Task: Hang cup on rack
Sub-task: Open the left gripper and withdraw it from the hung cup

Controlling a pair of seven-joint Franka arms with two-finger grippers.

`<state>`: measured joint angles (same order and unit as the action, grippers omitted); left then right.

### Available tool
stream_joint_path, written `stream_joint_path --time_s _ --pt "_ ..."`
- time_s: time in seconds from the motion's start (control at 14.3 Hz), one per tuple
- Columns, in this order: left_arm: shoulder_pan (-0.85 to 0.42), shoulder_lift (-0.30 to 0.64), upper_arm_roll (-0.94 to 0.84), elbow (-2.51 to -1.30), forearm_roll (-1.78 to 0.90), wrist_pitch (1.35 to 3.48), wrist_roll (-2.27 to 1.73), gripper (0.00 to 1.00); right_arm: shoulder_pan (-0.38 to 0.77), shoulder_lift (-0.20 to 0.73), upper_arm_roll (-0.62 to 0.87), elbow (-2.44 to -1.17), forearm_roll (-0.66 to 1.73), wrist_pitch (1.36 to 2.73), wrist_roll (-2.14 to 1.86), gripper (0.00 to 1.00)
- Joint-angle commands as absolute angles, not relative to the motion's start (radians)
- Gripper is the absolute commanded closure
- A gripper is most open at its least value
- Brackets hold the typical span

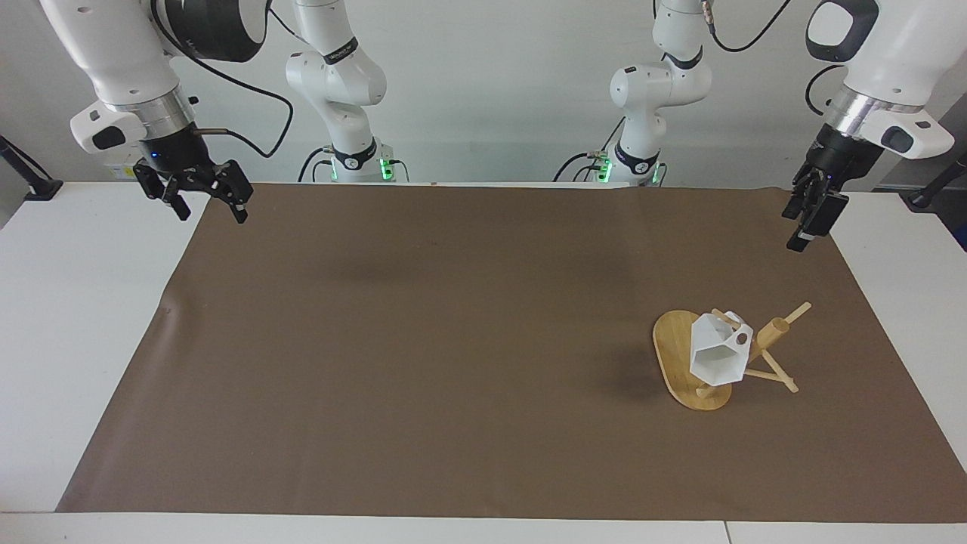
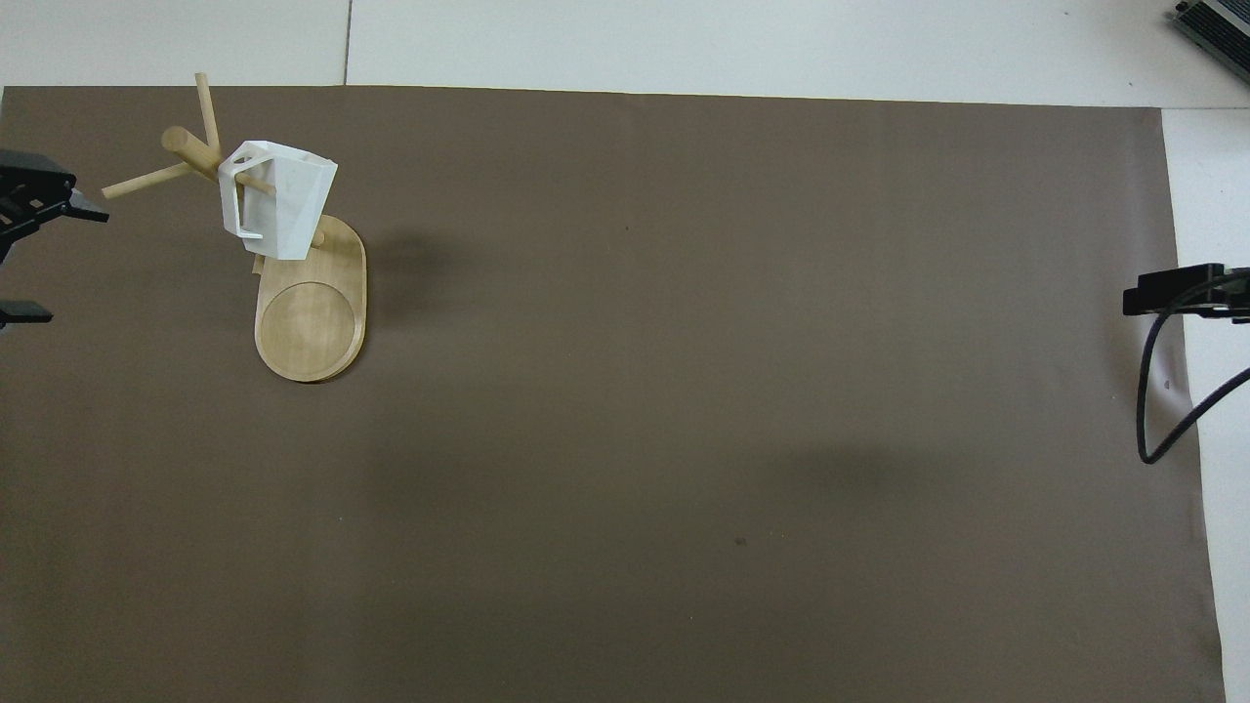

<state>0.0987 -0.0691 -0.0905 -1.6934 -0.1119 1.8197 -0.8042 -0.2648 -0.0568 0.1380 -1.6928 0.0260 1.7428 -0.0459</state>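
The white faceted cup [image 1: 718,355] hangs by its handle on a peg of the bamboo rack [image 1: 672,347], which stands on the mat toward the left arm's end of the table. Both show in the overhead view, the cup [image 2: 278,200] over the rack's oval base [image 2: 308,327]. My left gripper [image 1: 804,225] is open and empty, up in the air over the mat's edge, well clear of the rack; its fingertips show at the overhead view's edge [image 2: 49,259]. My right gripper [image 1: 210,202] is open and empty, and it waits over the mat's edge at the right arm's end.
A brown mat [image 1: 453,340] covers most of the white table [image 1: 83,317]. A black cable [image 2: 1162,391] hangs from the right arm over the mat's edge.
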Motion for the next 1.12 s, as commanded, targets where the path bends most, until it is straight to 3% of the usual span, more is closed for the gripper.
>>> stream_joint_path --time_s 0.0,0.21,0.7,1.05 --pt "0.106 -0.104 -0.089 -1.723 -0.092 1.751 -0.452 0.00 -0.273 -0.072 0.138 -1.701 0.029 1.733 -0.060 0.00" --pt "0.098 -0.101 -0.090 -1.701 -0.037 1.712 -0.189 0.00 -0.273 -0.072 0.138 -1.701 0.029 1.732 -0.061 0.00" --pt "0.081 -0.087 -0.117 -1.602 0.038 1.528 -0.046 0.00 -0.273 -0.074 0.138 -1.703 0.029 1.718 -0.061 0.00" --pt "-0.057 -0.106 -0.023 -1.634 0.032 1.531 -0.051 0.00 -0.273 -0.074 0.138 -1.703 0.029 1.717 -0.061 0.00"
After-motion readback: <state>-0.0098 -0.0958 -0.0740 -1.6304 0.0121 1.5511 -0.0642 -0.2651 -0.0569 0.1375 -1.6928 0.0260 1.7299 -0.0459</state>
